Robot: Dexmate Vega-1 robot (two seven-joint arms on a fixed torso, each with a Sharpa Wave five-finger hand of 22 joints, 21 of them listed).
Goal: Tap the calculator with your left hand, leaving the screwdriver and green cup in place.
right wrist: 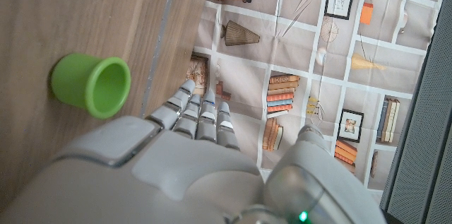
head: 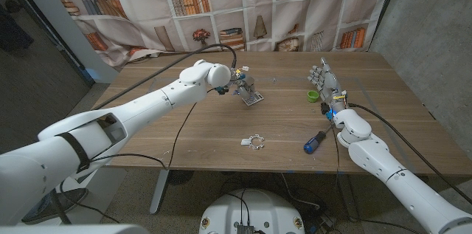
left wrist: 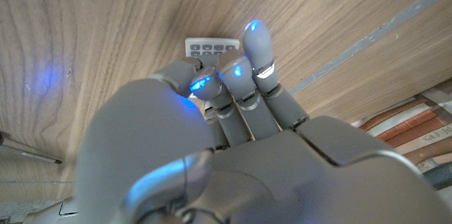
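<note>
A wooden desk (head: 221, 127) stands before a backdrop printed with bookshelves (head: 243, 5), beside a grey wall (head: 435, 35). On it lie one calculator (head: 253, 98), far of centre, one green cup (head: 313, 95) to its right, one blue-handled screwdriver (head: 316, 142) nearer right, and one small white ring (head: 255, 142). The left hand (head: 242, 83) hangs over the calculator, fingertips (left wrist: 256, 37) down on it, gripping nothing. The right hand (head: 324, 80) stands beside the cup, fingers straight, empty.

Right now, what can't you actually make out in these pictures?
- Small grey calculator: in the left wrist view mostly hidden under the left hand; whether fingertips touch it is unclear.
- Its display: too small in the head view.
- Small white ring-shaped part: too small to identify.
- Blue-handled screwdriver: tip hard to see.
</note>
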